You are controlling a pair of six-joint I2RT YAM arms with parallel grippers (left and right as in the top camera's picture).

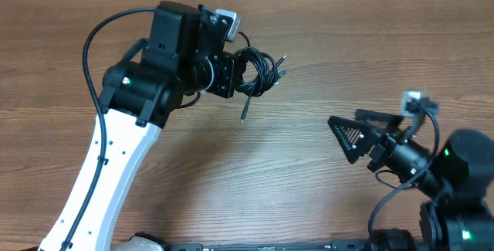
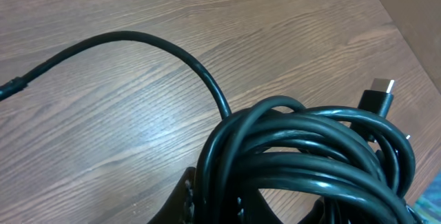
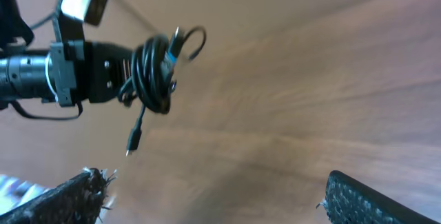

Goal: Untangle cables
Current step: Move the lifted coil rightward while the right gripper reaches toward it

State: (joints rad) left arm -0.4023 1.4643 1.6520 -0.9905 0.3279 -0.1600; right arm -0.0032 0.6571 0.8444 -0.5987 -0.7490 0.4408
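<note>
Brown wooden bench [image 1: 293, 166] sits below the left gripper [image 1: 229, 74], which is pinched tight on a clump of thin black cables [image 1: 258, 72] held up in the air. One loose plug end [image 1: 244, 116] hangs down. The right gripper [image 1: 341, 137], wide open, points at the clump from well apart.

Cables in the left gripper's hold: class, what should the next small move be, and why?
Probably bring the open right gripper across to the plug end dangling below the cables, which the left gripper holds bunched above the table; that loose strand looks easiest to pull free.
</note>
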